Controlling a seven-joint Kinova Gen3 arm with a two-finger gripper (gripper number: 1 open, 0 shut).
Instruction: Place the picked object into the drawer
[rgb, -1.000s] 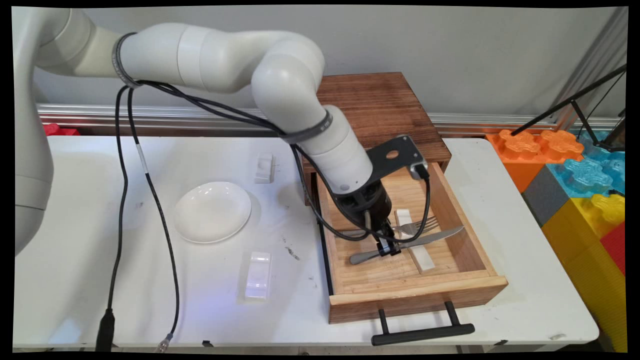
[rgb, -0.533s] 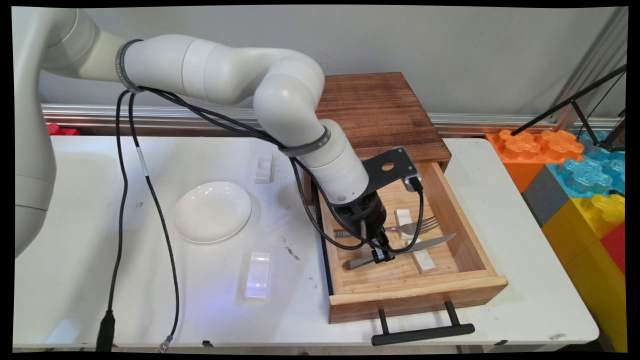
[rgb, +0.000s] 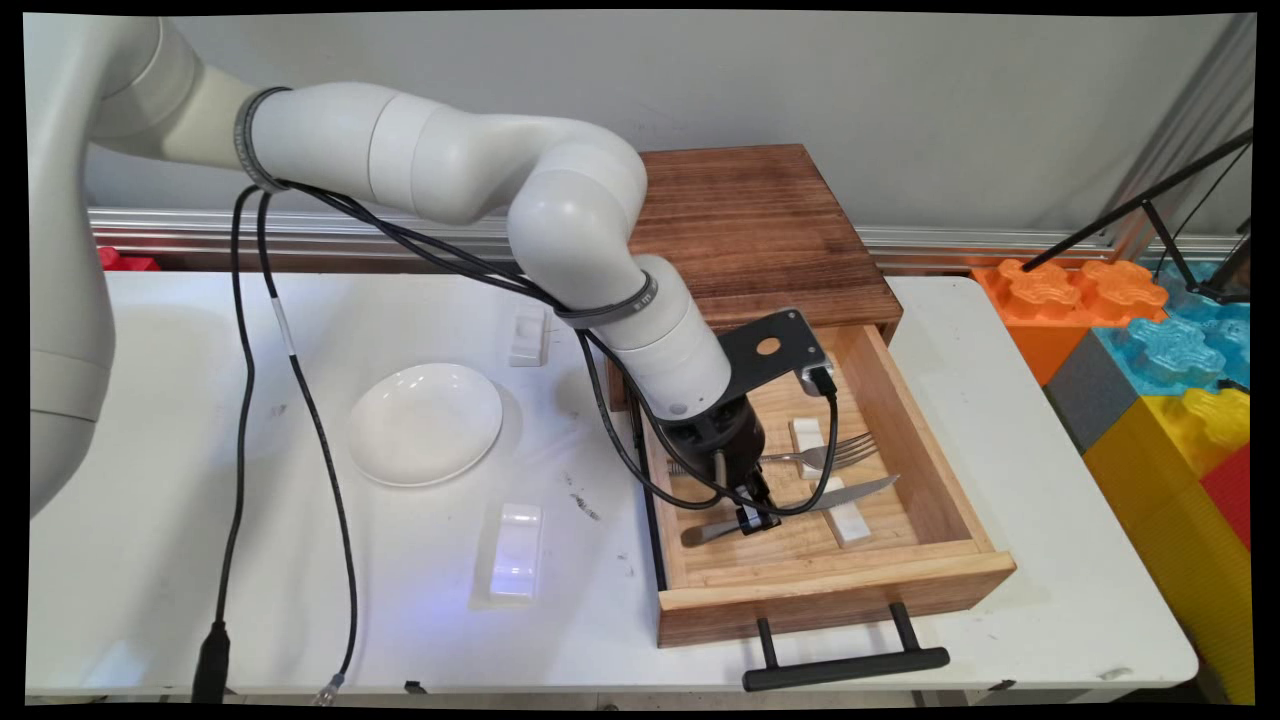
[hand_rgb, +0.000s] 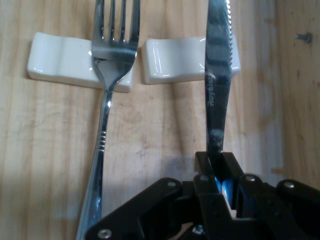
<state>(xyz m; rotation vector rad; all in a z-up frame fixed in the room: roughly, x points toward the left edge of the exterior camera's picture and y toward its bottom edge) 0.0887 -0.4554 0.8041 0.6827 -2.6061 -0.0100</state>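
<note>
While clamped in the gripper (hand_rgb: 218, 175), the knife (hand_rgb: 218, 80) lies beside the fork (hand_rgb: 107, 85).

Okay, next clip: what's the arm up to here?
The end effector is down inside the open wooden drawer, shut on the handle of a knife. The knife's blade lies across a white cutlery rest. Beside it a fork lies on its own white rest. Out on the table are a white plate and two more rests.
</note>
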